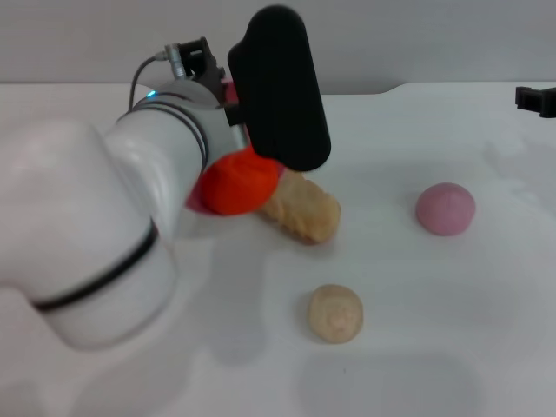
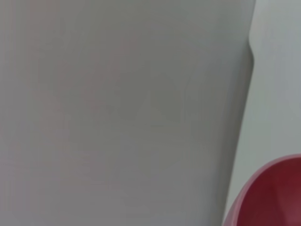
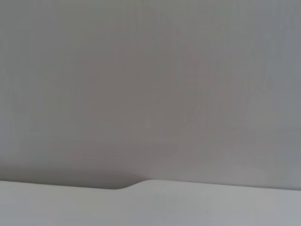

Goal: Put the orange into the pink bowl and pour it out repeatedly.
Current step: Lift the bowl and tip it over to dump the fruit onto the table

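My left arm (image 1: 156, 174) fills the left of the head view, with its black wrist housing (image 1: 278, 87) raised over the table. The orange (image 1: 239, 182) shows just below that housing, against the arm's edge. Most of the pink bowl is hidden behind the arm. A curved piece of the pink bowl (image 2: 270, 197) shows in the left wrist view, and a thin pink sliver (image 1: 195, 205) peeks out under the orange. Whether the orange lies in the bowl or outside it I cannot tell. My right gripper (image 1: 535, 97) is parked at the far right edge.
A beige lumpy bread-like piece (image 1: 302, 211) lies just to the right of the orange. A pale pink ball (image 1: 445, 208) sits to the right, and a beige ball (image 1: 335, 313) lies nearer the front. The white table (image 1: 434, 347) ends at a grey wall behind.
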